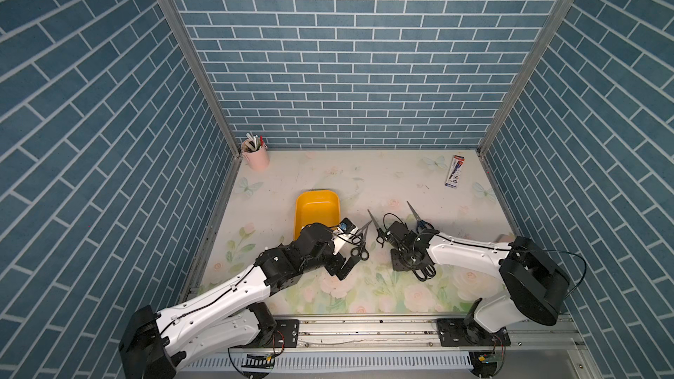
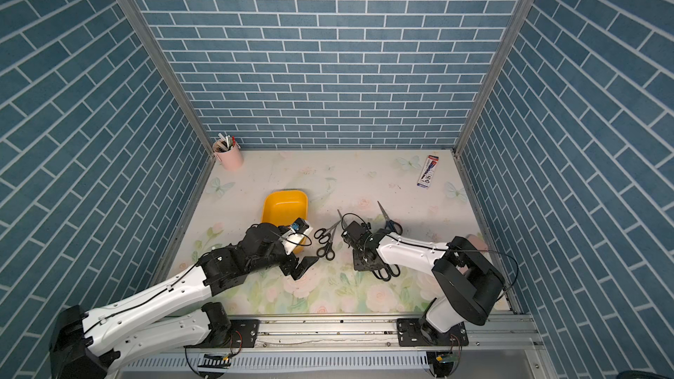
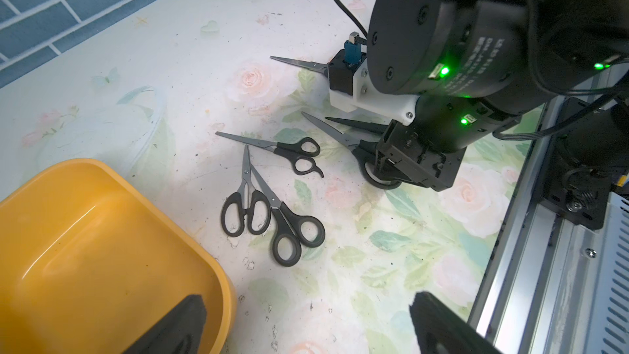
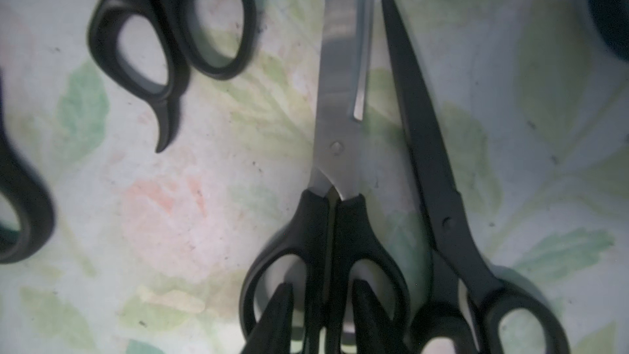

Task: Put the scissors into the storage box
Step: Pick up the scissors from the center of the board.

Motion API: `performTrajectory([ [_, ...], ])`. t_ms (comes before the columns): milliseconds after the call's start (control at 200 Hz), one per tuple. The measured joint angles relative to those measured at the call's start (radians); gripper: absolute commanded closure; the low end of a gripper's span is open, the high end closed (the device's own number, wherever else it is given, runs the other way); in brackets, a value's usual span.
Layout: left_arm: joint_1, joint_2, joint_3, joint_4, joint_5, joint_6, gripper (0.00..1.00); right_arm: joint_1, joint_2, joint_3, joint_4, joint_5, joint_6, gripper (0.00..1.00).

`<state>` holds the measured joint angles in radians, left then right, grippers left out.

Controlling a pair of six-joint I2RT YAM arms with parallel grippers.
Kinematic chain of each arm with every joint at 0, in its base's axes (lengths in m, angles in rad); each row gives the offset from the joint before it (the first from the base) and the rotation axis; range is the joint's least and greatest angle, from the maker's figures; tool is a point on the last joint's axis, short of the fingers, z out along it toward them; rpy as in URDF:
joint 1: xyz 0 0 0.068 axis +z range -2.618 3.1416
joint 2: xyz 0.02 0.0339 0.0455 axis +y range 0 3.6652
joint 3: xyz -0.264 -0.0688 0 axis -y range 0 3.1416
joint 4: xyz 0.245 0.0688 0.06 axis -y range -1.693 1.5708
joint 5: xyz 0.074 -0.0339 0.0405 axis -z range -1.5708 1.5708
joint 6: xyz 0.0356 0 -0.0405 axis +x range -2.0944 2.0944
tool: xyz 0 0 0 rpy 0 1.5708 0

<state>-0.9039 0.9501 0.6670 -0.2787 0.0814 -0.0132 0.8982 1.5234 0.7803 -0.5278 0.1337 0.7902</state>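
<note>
Several scissors lie on the flowered table right of the yellow storage box (image 1: 297,213) (image 3: 218,280), which holds nothing. Two black-handled pairs (image 3: 272,219) overlap near the box, and a third (image 3: 289,151) lies beyond them. A blue-handled pair (image 1: 420,219) lies further back. My right gripper (image 4: 323,287) is low over a steel-bladed, black-handled pair (image 4: 340,131). One finger stands in each loop, narrowly either side of the middle bars, and an all-black pair (image 4: 439,165) lies alongside. My left gripper (image 3: 309,328) is open and holds nothing, with one finger over the box's corner.
A pink pen cup (image 1: 257,160) stands in the back left corner. A flat pen packet (image 1: 453,171) lies at the back right. A pink thing (image 1: 505,238) shows behind the right arm. The metal rail (image 1: 364,329) runs along the front edge.
</note>
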Motion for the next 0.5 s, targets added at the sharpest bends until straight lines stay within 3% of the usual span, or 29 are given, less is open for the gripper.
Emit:
performTrajectory([
  [95,0.000,0.000,0.000,0.000,-0.002,0.000,0.00,0.000,0.005,0.000,0.010,0.006,0.000,0.80],
  [250,0.000,-0.002,0.000,0.000,0.000,0.000,0.00,0.005,0.019,0.009,0.012,0.027,0.007,0.81],
  [450,0.000,-0.023,0.000,0.001,0.009,0.002,0.00,0.005,0.030,0.019,0.014,0.039,0.007,1.00],
  [500,0.000,-0.027,0.000,0.001,0.009,0.002,0.00,0.005,0.030,0.019,0.016,0.039,0.007,1.00],
])
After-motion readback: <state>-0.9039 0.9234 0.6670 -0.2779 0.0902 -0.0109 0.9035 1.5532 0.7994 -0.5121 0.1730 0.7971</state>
